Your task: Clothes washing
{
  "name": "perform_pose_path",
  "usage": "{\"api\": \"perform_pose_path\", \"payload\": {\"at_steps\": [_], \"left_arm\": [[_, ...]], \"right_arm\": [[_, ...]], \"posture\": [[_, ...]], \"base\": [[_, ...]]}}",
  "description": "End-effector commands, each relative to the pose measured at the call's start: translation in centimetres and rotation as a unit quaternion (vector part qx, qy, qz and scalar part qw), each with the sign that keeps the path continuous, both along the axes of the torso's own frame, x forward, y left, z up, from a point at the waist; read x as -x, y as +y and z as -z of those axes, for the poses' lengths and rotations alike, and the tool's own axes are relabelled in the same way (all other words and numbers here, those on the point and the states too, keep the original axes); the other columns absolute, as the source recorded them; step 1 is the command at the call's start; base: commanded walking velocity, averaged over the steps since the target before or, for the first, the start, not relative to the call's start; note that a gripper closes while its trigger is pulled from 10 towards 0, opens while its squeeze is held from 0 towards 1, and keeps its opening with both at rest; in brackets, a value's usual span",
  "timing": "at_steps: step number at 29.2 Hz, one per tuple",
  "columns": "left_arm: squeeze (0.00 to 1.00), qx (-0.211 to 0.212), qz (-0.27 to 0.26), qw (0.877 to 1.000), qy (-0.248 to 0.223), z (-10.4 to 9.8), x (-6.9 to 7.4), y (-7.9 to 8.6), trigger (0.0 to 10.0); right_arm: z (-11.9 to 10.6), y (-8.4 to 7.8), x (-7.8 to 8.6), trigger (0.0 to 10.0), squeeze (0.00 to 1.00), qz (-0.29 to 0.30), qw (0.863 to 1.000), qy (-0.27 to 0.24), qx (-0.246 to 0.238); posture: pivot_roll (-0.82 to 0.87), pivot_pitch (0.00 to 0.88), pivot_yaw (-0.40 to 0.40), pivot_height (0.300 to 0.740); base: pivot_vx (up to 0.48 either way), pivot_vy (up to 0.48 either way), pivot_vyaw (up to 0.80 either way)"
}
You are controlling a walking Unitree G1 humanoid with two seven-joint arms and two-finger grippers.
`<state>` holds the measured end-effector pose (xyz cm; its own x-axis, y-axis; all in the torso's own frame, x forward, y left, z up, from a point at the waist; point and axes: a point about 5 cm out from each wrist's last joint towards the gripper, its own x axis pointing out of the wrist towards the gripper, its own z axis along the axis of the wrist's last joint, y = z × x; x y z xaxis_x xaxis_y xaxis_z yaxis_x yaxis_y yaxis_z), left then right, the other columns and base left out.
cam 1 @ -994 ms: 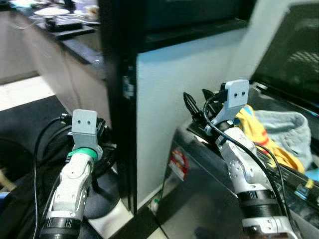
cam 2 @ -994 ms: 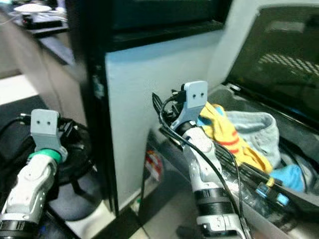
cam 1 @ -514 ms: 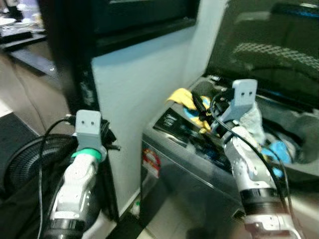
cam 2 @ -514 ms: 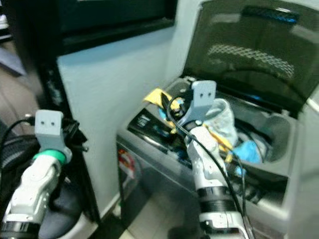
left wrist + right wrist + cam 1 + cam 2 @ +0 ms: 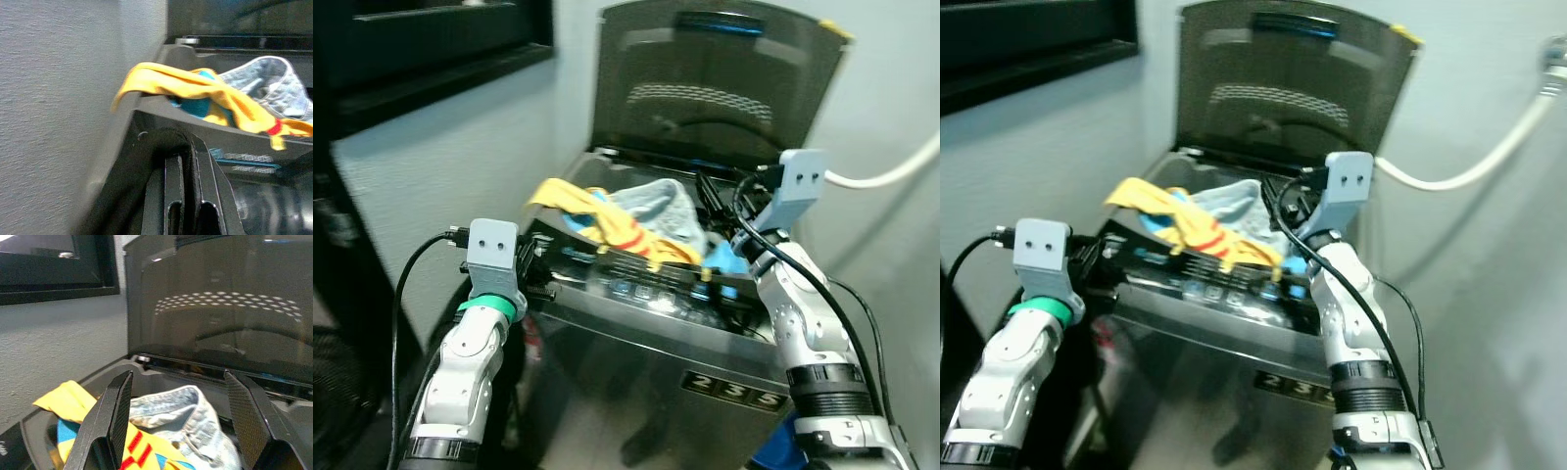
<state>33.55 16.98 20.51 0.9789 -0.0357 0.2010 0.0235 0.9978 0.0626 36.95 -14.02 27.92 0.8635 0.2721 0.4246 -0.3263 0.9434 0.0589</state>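
Note:
A top-loading washing machine (image 5: 636, 343) stands before me with its dark lid (image 5: 705, 88) raised. A yellow garment (image 5: 607, 220) with red stripes drapes over the tub's front rim, and beside it lie a light blue denim piece (image 5: 656, 201) and a teal item (image 5: 724, 259). My right gripper (image 5: 178, 374) hangs open over the right side of the tub, above the denim (image 5: 181, 416), holding nothing. By the machine's front left corner, my left gripper (image 5: 188, 147) is shut on a black cloth, a little short of the yellow garment (image 5: 195, 88).
A white hose (image 5: 881, 171) runs along the grey wall to the right of the lid. A dark window frame (image 5: 421, 49) sits in the wall on the left. The control panel (image 5: 646, 289) runs along the machine's front top edge.
The camera has swung right, bringing the machine from the right edge to the centre. My right gripper now stands over the tub's right side rather than at its front left rim.

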Motion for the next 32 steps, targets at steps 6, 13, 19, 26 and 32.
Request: {"api": "perform_pose_path", "payload": {"at_steps": [6,13,19,26,32], "left_arm": [[0.00,0.004,0.010,1.000,-0.005,-0.7,0.1,-0.5,10.0],[0.00,0.007,-0.001,1.000,-0.003,-0.8,0.5,0.1,10.0],[0.00,0.008,0.003,1.000,-0.010,-1.2,0.7,0.0,10.0],[0.00,0.014,0.003,1.000,-0.012,-1.5,1.0,0.0,10.0],[0.00,0.021,-0.001,1.000,-0.020,-2.2,1.3,0.2,10.0]], "right_arm": [[-0.6,0.5,-0.1,10.0,0.00,-0.021,1.000,-0.001,-0.004],[1.0,1.3,0.4,10.0,0.00,-0.036,0.999,0.019,-0.005],[0.8,1.6,0.5,10.0,0.00,-0.045,0.999,0.018,-0.010],[0.8,2.1,0.6,10.0,0.00,-0.062,0.998,0.020,-0.022],[1.1,2.6,0.8,10.0,0.00,-0.077,0.996,0.025,-0.024]], "posture": [[0.04,0.000,-0.002,0.740],[0.05,0.000,-0.002,0.740],[0.06,0.000,-0.004,0.740],[0.07,0.000,-0.013,0.740],[0.07,0.000,-0.014,0.740]], "base": [[0.000,0.000,-0.80],[0.000,0.000,-0.80],[0.000,0.000,-0.80],[0.000,0.000,-0.80],[0.000,0.000,-0.53]]}}
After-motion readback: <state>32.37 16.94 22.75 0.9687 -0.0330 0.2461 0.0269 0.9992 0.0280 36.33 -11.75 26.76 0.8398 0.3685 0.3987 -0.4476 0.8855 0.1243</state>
